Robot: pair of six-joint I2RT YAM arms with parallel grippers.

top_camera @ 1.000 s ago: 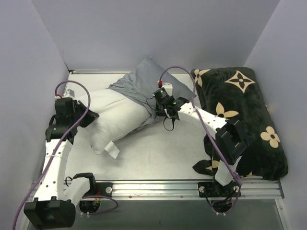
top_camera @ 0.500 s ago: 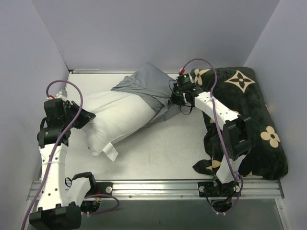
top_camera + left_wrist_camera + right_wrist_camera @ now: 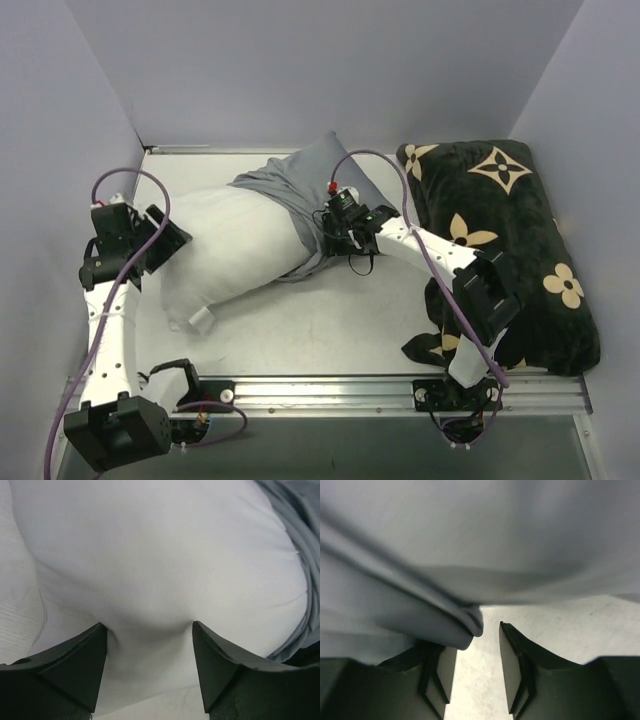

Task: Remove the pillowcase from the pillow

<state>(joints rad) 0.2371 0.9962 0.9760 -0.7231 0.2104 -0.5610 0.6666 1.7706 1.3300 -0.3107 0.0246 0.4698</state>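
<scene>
- Top: pillow centre-left, pillowcase bunched over its 1 o'clock end; left gripper at its 9 o'clock end, right gripper at the cloth edge.
- Left wrist: jaws wide, pillow bulging between.
- Right wrist: jaws narrowly apart, pillowcase fold draped on one finger.

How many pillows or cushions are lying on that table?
1. The white pillow lies left of centre, its far end inside the blue-grey pillowcase; the black flowered blanket lies along the right side. No other pillow shows.
</scene>
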